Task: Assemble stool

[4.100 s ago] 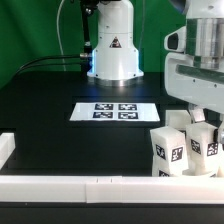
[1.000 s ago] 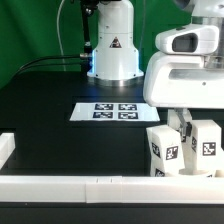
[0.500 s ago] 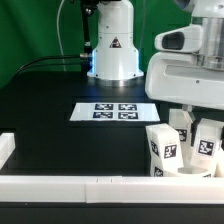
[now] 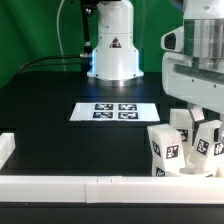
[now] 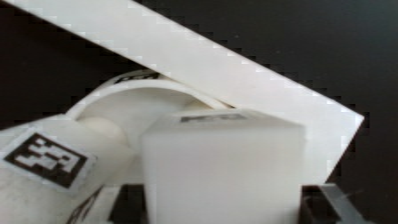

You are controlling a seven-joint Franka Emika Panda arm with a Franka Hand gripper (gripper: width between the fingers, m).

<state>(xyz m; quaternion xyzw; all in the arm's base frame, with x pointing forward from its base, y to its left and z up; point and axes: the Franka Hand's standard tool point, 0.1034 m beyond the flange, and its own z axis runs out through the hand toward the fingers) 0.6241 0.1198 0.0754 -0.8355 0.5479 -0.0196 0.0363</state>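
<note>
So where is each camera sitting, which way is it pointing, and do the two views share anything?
Exterior view: off the arm, looking slightly down across the black table at the marker board; the arm's base and the gripper over the stool legs show.
Wrist view: on the wrist, looking down past the jaws, shut on a white leg; only dark jaw tips show at the edge.
Shared: the tagged legs and the white border rail.

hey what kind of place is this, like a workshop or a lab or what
Most likely a robotics lab test bench. A black table edged by white border rails carries a flat marker board with printed tags, the blocky white stool legs wear similar tags, and a robot arm's base stands behind.
</note>
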